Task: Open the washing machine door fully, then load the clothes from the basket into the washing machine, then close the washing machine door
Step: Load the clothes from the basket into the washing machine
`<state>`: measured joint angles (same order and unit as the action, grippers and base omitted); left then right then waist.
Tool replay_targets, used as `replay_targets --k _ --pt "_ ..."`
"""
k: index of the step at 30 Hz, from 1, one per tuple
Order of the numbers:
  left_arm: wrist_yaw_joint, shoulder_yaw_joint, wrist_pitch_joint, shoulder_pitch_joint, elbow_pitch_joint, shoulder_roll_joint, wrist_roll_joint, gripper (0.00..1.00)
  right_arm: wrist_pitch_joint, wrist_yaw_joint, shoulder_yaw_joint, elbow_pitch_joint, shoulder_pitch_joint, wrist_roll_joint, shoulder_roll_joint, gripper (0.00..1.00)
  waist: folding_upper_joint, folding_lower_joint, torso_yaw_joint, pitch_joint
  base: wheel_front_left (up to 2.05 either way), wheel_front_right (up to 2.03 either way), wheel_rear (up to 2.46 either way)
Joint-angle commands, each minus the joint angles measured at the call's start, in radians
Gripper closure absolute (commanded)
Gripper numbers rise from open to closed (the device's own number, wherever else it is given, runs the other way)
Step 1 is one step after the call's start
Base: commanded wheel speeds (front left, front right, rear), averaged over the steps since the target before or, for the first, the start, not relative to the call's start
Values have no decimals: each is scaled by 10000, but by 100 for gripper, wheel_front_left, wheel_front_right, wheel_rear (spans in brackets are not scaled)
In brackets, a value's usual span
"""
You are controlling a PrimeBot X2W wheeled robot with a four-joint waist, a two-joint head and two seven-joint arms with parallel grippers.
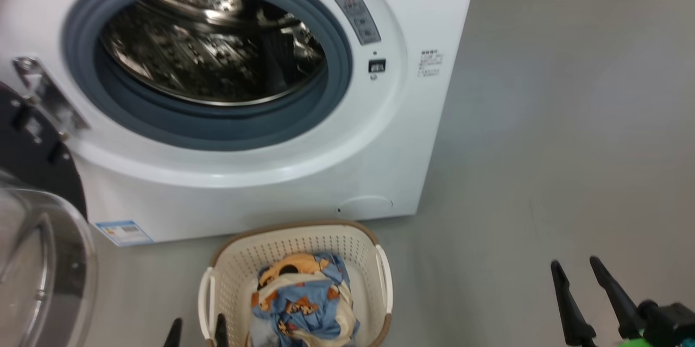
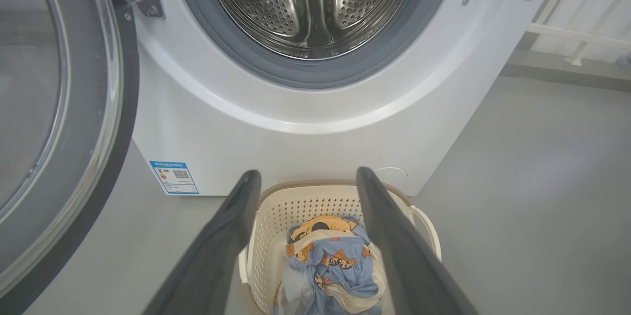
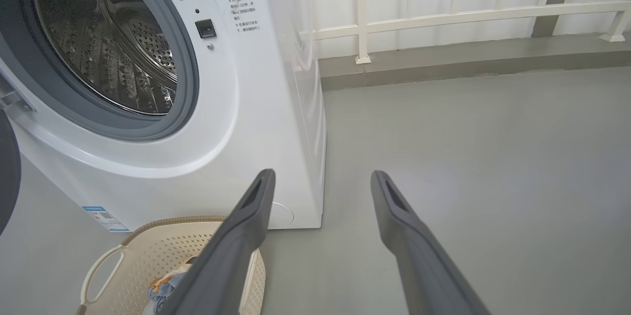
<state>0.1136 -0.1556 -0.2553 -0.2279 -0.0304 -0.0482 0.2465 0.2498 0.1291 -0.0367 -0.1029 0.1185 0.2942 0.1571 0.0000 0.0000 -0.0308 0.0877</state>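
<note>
The white washing machine (image 1: pixel 260 173) stands with its steel drum (image 1: pixel 212 43) exposed behind the grey ring. Its door (image 1: pixel 38 238) hangs swung out to the left, glass bowl bulging toward me, also at the left of the left wrist view as the door (image 2: pixel 54 122). The cream basket (image 1: pixel 296 241) sits on the floor before the machine and holds the light-blue and cream clothes (image 1: pixel 304 298). My left gripper (image 1: pixel 196 326) is open at the basket's near left corner, above the clothes (image 2: pixel 330 261). My right gripper (image 1: pixel 575 268) is open over bare floor to the right.
Grey floor (image 1: pixel 570 119) spreads to the right of the machine. A white railing (image 3: pixel 468 14) on a raised grey kerb runs along the far wall. A blue label (image 1: pixel 122 232) marks the machine's lower left front.
</note>
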Motion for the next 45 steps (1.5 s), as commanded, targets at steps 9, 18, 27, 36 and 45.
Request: replay_targets --k 9,18,27,36,45 --pt "-243 -234 -65 2734 -2526 -20 1016 0 120 16 535 476 -1360 516 392 0 0 0 -1180 2292 0 0 0" --pt "-372 -356 153 4607 -5530 -20 1664 0 120 16 703 345 -2055 877 375 0 0 0 -1910 3385 0 0 0" --pt "-402 -466 457 6229 -7906 -20 2217 0 120 16 784 350 -2439 1093 401 0 0 0 -2231 4124 0 0 0" --pt "-288 -655 985 7836 -9793 -39 2394 0 120 16 720 431 -2788 1409 369 0 0 0 -2451 5276 0 0 0" --pt "-316 -694 842 9083 -10770 -351 2357 0 120 16 567 663 -3077 1598 439 0 0 0 -2555 6424 0 0 0"
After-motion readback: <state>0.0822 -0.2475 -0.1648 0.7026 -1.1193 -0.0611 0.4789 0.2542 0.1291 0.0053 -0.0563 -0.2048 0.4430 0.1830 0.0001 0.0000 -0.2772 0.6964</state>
